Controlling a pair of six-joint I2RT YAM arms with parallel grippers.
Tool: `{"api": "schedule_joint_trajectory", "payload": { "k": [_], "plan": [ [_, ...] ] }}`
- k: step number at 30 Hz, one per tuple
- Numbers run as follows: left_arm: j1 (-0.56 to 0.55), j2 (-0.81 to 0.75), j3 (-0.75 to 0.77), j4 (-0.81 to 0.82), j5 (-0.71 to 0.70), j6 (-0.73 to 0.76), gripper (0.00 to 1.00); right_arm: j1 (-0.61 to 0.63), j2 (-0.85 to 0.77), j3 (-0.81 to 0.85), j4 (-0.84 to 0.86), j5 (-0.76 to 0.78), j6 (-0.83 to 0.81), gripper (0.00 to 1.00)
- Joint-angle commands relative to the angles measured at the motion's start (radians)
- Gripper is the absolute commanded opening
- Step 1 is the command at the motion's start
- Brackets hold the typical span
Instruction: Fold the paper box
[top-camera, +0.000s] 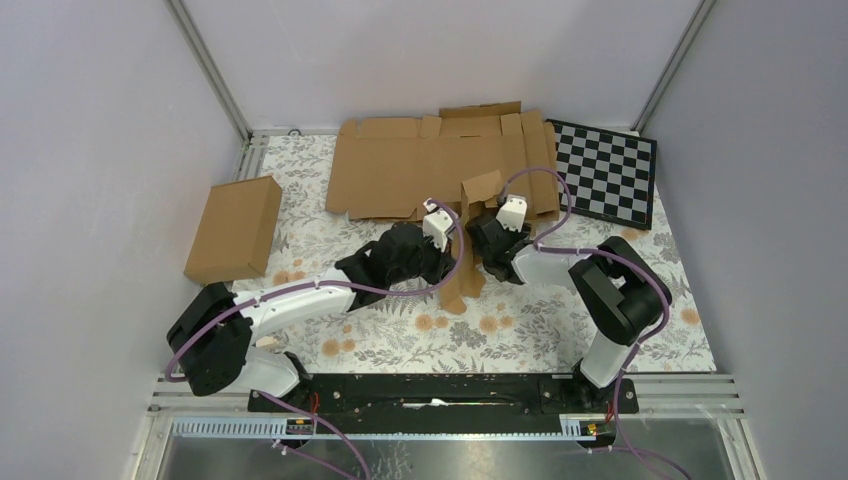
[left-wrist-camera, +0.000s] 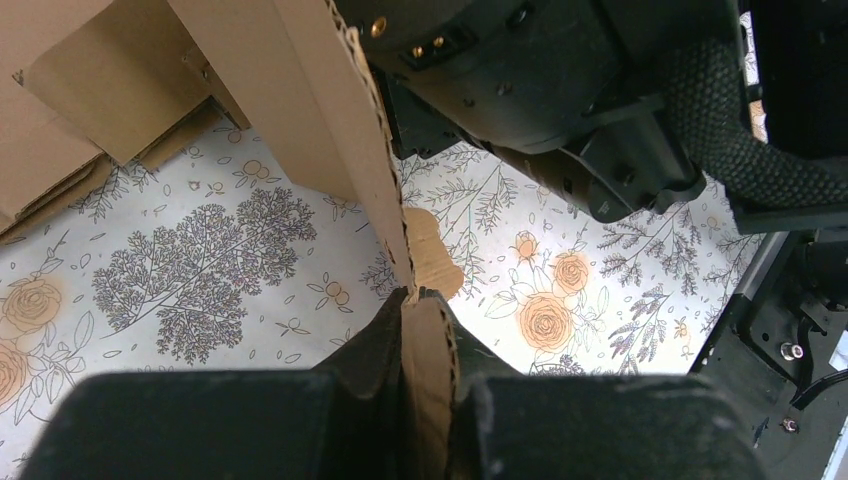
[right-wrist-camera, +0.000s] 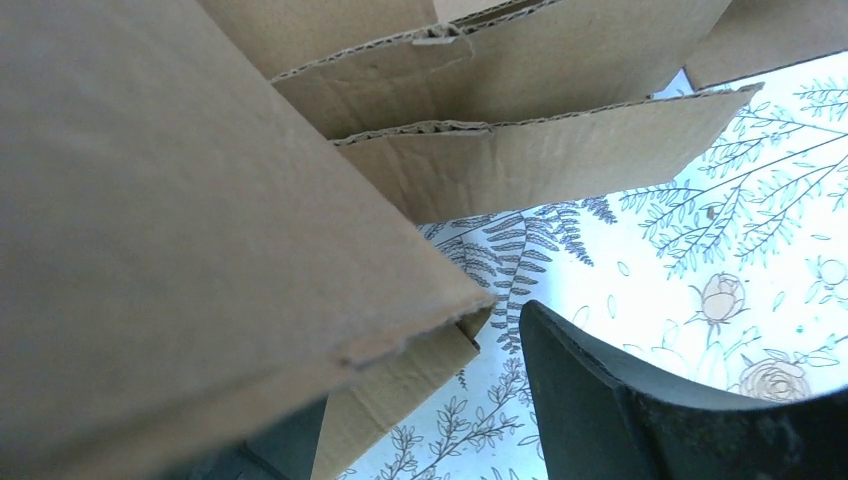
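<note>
**Well, mailer stood on edge between both claws**

The left gripper (left-wrist-camera: 425, 325) was clenched on the corrugated edge of the paper box (top-camera: 458, 288), which rose upright just ahead of its fingers. The right gripper (right-wrist-camera: 405, 385) stood spread, with a panel between its jaws, apparently untouched. Light and stiff, the board would likely bend only at its creases, so a gentle hold on a flap's edge looked best.

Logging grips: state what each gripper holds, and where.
Left gripper pinches the large brown corrugated cardboard box by a flap's edge; right gripper open, apparently holding nothing.
</note>
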Motion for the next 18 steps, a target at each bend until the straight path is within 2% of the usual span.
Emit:
{"api": "schedule_joint_trajectory", "payload": {
  "k": [1, 7, 16, 18],
  "plan": [
    [0.002, -0.028, -0.008, 0.004, -0.012, -0.015, 0.06, 0.024, 0.09, -0.073, -0.212, -0.139, 0.067, 0.73],
    [0.002, -0.04, -0.028, 0.007, -0.016, -0.024, 0.07, 0.025, 0.02, -0.111, -0.193, -0.16, 0.101, 0.65],
    [0.001, -0.065, -0.022, -0.006, -0.041, -0.029, 0.07, 0.022, -0.362, -0.28, 0.021, -0.242, 0.085, 0.58],
    [0.001, -0.069, -0.025, -0.005, -0.04, -0.029, 0.07, 0.017, -0.434, -0.338, 0.097, -0.242, 0.091, 0.53]
  ]
}}
